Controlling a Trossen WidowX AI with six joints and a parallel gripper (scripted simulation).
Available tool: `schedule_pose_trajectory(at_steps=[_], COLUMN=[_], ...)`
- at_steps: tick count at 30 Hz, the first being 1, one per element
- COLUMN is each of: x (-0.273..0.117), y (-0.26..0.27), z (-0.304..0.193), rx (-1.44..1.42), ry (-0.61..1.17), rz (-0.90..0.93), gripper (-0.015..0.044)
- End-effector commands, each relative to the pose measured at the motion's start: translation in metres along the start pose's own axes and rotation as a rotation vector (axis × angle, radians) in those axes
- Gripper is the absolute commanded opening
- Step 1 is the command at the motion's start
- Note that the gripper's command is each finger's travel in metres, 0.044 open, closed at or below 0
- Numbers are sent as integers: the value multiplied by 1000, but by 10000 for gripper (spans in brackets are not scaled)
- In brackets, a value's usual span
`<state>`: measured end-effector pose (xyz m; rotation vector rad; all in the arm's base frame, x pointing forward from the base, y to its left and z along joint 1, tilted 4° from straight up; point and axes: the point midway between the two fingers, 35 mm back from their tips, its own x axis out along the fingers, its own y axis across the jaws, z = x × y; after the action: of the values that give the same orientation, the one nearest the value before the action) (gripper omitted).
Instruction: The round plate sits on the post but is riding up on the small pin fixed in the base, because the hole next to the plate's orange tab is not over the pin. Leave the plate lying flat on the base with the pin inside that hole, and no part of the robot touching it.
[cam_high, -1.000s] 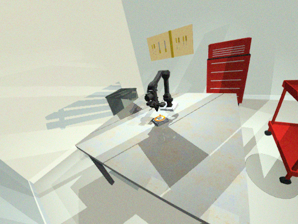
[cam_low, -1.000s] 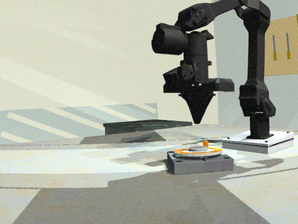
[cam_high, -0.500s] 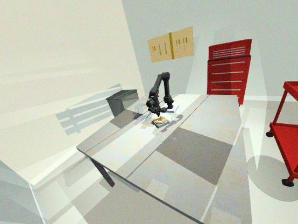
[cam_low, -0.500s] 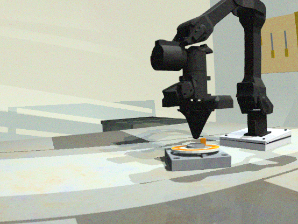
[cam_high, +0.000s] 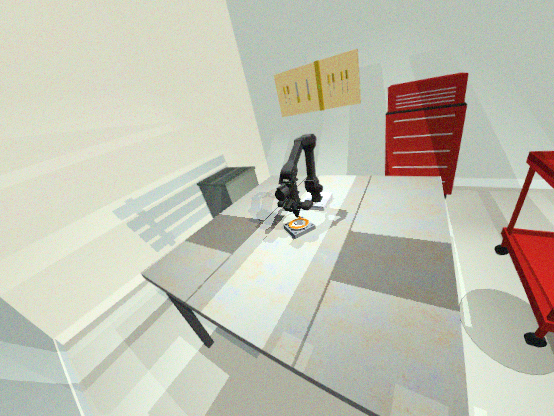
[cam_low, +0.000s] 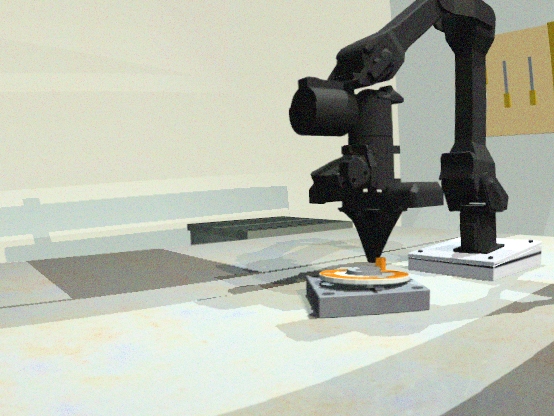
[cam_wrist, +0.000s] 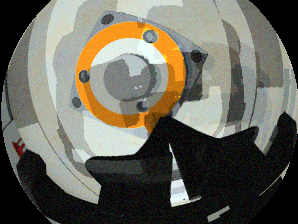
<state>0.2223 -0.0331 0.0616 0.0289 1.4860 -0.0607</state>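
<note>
Here, gripper (cam_low: 374, 257) pinched fully closed — empty, tip beside orange tab (cam_low: 380, 263).

Red tool cabinet (cam_high: 426, 127), red cart (cam_high: 531, 245), pegboard (cam_high: 318, 82), grey bin (cam_high: 227, 188)

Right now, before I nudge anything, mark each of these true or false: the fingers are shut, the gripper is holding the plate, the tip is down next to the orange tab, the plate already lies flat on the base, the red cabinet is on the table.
1. The gripper has its fingers shut. True.
2. It is holding the round plate. False: nothing is between the fingers; the closed tip only points down at it.
3. The tip is right beside the orange tab. True.
4. The plate lies flat on the base. False: in the exterior view it tilts, one side riding higher.
5. The red cabinet stands on the table. False: it stands on the floor behind it.
</note>
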Motion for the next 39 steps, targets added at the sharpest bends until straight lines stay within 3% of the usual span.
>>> schedule_pose_trajectory(at_steps=[1, 39], x=[0, 0], y=[6, 40], z=[-4, -7], rx=[2, 2], ry=[-3, -2], rz=[5, 9], gripper=[0, 0])
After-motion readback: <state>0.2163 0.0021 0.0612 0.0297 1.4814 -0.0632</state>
